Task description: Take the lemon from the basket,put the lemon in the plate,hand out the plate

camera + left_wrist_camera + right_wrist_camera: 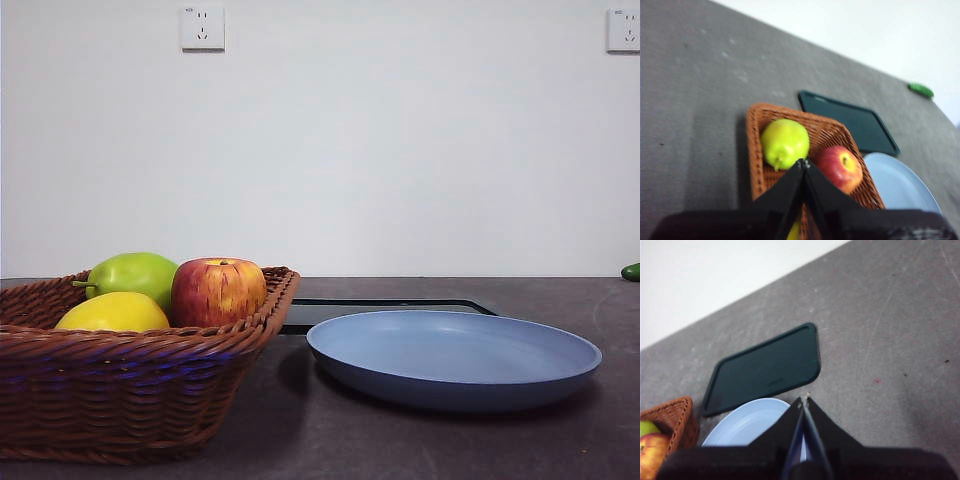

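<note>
The yellow lemon [112,313] lies in the brown wicker basket [130,385] at the left, in front of a green pear [135,273] and beside a red-yellow apple [217,290]. In the left wrist view only a sliver of the lemon [794,230] shows behind the jaws. My left gripper [803,162] hangs shut, high above the basket [756,150]. The light blue plate [455,357] sits empty to the right of the basket. High over the plate [747,425], my right gripper [803,400] is shut with nothing in it. Neither arm shows in the front view.
A flat black tray [385,310] lies behind the plate on the dark grey table. A small green object [631,271] rests at the far right edge. The pear [785,142] and apple [840,167] fill the basket's far side.
</note>
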Action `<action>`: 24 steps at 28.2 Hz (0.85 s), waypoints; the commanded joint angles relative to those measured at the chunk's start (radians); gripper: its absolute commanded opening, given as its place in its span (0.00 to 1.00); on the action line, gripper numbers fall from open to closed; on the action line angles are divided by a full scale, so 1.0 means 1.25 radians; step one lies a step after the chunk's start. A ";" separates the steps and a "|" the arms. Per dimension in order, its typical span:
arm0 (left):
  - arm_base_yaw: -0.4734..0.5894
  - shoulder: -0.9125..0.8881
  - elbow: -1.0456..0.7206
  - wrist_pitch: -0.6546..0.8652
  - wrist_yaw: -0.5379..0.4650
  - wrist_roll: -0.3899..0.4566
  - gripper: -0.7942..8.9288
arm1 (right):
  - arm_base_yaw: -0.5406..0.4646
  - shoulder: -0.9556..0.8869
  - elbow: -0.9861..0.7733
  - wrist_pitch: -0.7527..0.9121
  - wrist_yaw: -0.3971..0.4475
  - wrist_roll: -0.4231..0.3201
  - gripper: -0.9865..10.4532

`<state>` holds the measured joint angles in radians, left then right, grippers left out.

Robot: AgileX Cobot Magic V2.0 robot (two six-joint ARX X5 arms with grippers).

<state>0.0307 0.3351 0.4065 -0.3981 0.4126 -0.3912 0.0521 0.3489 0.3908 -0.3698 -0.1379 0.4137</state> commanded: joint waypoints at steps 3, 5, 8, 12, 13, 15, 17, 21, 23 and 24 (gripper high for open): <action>-0.001 0.129 0.105 -0.020 0.067 0.089 0.09 | 0.001 0.120 0.105 -0.042 -0.043 -0.082 0.09; -0.008 0.178 0.141 -0.021 0.088 0.108 0.09 | 0.001 0.182 0.146 -0.072 -0.060 -0.107 0.09; -0.022 0.243 0.185 -0.029 0.096 0.122 0.09 | 0.001 0.274 0.196 -0.112 -0.070 -0.143 0.09; -0.062 0.341 0.255 -0.105 0.096 0.155 0.09 | 0.001 0.434 0.245 -0.133 -0.158 -0.190 0.09; -0.082 0.367 0.273 -0.129 0.096 0.175 0.09 | 0.002 0.485 0.250 -0.132 -0.195 -0.201 0.09; -0.119 0.395 0.290 -0.151 0.096 0.191 0.09 | 0.010 0.571 0.254 -0.126 -0.229 -0.204 0.11; -0.152 0.404 0.293 -0.152 0.096 0.190 0.09 | 0.024 0.641 0.254 -0.113 -0.226 -0.204 0.16; -0.200 0.404 0.293 -0.155 0.095 0.190 0.09 | 0.051 0.759 0.254 -0.053 -0.226 -0.203 0.25; -0.209 0.404 0.293 -0.156 0.094 0.188 0.09 | 0.066 0.806 0.254 -0.013 -0.220 -0.200 0.27; -0.211 0.404 0.293 -0.157 0.094 0.187 0.09 | 0.074 0.829 0.254 0.005 -0.220 -0.197 0.27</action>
<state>-0.2260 0.8337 0.7586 -0.5983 0.5278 -0.1677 0.1413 1.3731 0.6910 -0.3698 -0.4156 0.1680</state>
